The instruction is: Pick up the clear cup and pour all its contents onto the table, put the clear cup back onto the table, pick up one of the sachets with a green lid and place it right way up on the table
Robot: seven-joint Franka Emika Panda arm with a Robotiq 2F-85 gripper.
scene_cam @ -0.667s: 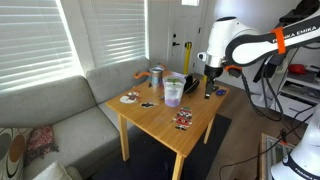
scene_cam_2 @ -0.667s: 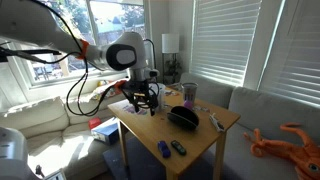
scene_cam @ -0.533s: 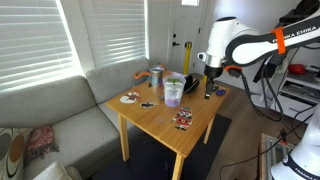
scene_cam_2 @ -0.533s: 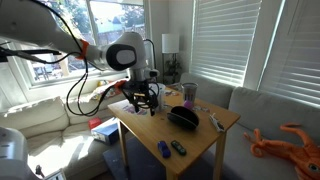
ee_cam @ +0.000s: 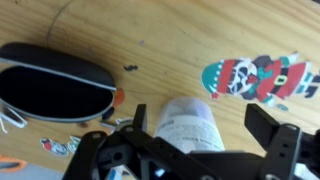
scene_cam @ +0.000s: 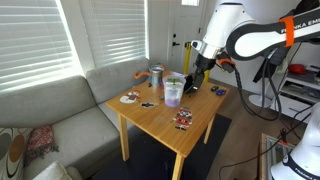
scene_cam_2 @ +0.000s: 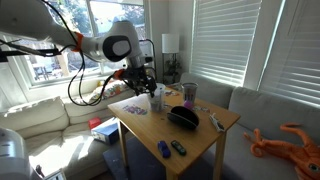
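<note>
Light-wood table (scene_cam: pixel 160 122) carries the clear cup (scene_cam: pixel 173 90), upright, near a grey container (scene_cam: pixel 156 77). End effector (ee_cam: pixel 201 128) stands wide open, one jaw either side of the cup. Judged light, thin-walled, easily crushed: grip the wall at mid-height, gently

Bright daylight through slatted blinds (scene_cam: pixel 35 40), soft shadows, grainy, blurry wrist view.
</note>
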